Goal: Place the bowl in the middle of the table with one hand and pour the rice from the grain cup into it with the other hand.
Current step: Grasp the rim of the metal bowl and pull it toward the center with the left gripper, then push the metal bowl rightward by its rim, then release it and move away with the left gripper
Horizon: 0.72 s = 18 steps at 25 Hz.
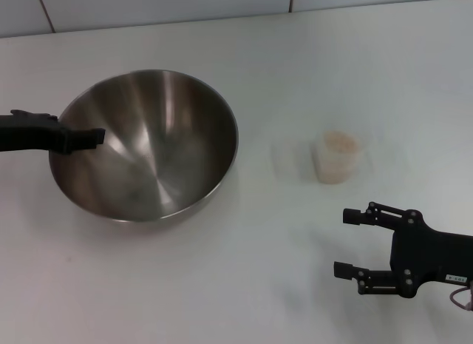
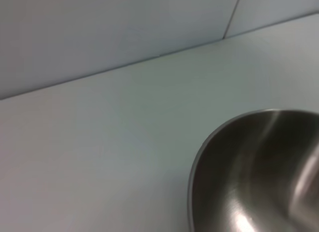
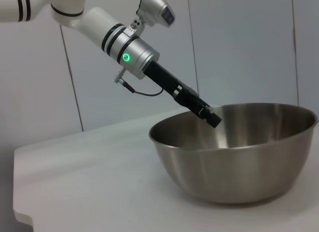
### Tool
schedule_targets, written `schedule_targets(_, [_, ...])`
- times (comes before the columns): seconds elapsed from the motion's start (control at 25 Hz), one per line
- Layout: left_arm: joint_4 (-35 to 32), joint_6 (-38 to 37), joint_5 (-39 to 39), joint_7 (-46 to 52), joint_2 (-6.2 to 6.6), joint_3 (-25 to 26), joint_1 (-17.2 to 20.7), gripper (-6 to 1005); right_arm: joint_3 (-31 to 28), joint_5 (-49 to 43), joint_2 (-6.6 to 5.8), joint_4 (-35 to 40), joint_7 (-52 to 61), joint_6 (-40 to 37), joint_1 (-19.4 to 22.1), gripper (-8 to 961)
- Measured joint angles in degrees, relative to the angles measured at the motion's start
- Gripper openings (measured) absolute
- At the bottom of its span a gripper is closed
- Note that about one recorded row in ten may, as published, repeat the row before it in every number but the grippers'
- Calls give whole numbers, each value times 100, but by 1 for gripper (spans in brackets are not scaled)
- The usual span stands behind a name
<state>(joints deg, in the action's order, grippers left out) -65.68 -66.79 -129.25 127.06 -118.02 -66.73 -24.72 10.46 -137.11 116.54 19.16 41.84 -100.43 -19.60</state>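
The steel bowl sits left of the middle of the white table. My left gripper comes in from the left and is closing on the bowl's left rim, one finger reaching inside. The right wrist view shows the bowl and that gripper at the rim. The left wrist view shows only part of the bowl. The grain cup stands upright to the bowl's right, with pinkish rice in it. My right gripper is open and empty, nearer than the cup.
A light wall runs along the table's far edge. The table's left end and a rounded corner show in the right wrist view.
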Motion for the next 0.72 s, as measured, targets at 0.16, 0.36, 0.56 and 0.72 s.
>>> schedule_targets(0.16, [24, -22, -98, -10, -4, -19, -57, 628, 2, 0, -4, 0, 0, 0, 2, 839])
schedule_targets(0.36, [54, -39, -112, -12, -13, -12, -117, 375, 1, 0, -9, 0, -1, 0, 23, 839])
schedule_targets(0.56, [71, -92, -117, -14, -13, -16, -205, 211, -1, 0, -9, 0, 0, 0, 29, 839])
schedule_targets(0.72, [159, -138, -118, -15, -7, 19, -307, 126, 6, 0, -9, 0, -1, -1, 27, 839])
